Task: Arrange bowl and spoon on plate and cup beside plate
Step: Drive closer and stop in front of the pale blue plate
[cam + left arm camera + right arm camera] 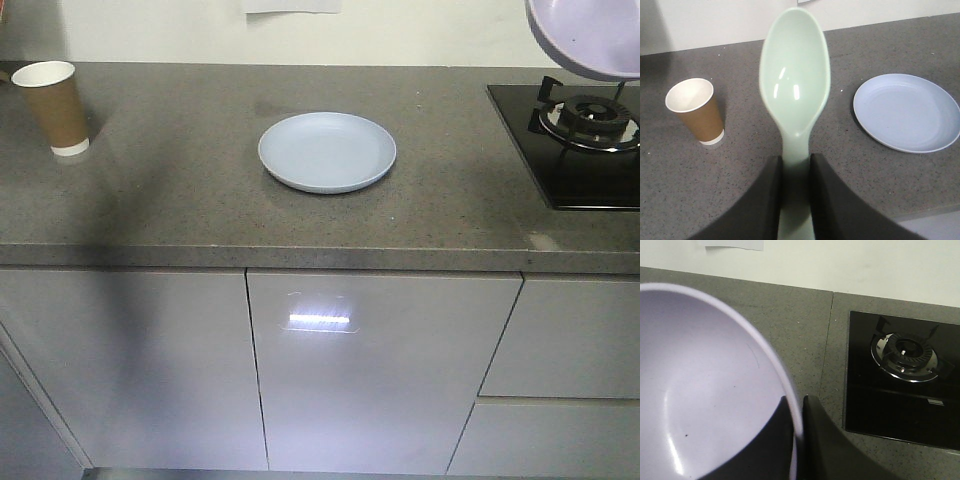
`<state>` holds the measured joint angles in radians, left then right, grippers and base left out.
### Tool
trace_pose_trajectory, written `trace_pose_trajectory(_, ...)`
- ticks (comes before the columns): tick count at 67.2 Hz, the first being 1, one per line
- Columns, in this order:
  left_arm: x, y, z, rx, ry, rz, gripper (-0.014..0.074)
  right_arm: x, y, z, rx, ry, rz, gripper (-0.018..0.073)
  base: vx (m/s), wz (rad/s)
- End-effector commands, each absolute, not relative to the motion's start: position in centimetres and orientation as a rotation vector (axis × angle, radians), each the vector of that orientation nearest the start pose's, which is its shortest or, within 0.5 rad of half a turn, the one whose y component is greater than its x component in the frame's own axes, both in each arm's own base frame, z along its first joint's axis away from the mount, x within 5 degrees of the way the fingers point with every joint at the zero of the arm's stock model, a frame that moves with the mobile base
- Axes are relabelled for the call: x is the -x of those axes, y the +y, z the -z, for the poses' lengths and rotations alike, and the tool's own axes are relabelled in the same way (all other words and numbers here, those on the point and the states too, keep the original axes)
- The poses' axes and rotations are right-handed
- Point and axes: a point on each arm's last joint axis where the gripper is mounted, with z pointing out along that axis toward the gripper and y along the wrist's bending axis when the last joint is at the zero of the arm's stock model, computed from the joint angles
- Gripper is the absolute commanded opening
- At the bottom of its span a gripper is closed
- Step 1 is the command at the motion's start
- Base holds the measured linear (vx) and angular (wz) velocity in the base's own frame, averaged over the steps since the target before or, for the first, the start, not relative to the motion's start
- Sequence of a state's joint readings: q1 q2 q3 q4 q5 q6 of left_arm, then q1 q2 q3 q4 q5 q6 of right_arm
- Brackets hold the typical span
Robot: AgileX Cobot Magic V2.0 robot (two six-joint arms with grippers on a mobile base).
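Pale blue-lavender round shallow plate (pixel 327 151) lies flat on the grey speckled stone countertop (pixel 180 210), about mid-counter.

Brown paper cup with white rim and base (pixel 53 106): upright on the counter, well left of the plate, a bit further back toward the wall. Not touching it.

Lilac-purple smooth plastic bowl (pixel 585 38): off the counter, up in the air well right of the plate, held to the left of the black gas stove (pixel 585 135) in the right wrist view. Tilted, only partly in the front view. Right gripper (pixel 799 407) is clamped on its rim, one dark finger (pixel 777 420) inside the bowl and the other outside, with the rim pinched between them.

Pale mint-green plastic spoon (pixel 795 80): in the air, not touching the plate. Left gripper (pixel 796 165) is closed on the handle, a dark finger (pixel 770 190) on either side, scoop pointing away from the wrist with its hollow side facing the camera. In the left wrist view the scoop sits between cup and plate, above the counter.

Neither arm shows in the front view apart from the bowl.
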<state>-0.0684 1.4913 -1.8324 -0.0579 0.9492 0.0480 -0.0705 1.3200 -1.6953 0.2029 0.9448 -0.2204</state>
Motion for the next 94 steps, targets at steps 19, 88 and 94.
trace_pose_trajectory(19,-30.20,-2.67,-50.81,-0.107,1.966,0.097,-0.0006,-25.21,-0.41,-51.81,0.123,1.899,-0.042,-0.0006,0.12,0.02)
trace_pose_trajectory(88,-30.20,-2.67,-50.81,-0.107,1.966,0.097,-0.0006,-25.21,-0.41,-51.81,0.123,1.899,-0.042,-0.0006,0.19,0.00)
trace_pose_trajectory(94,-30.20,-2.67,-50.81,-0.107,1.966,0.097,-0.0006,-25.21,-0.41,-51.81,0.123,1.899,-0.042,-0.0006,0.15,-0.09)
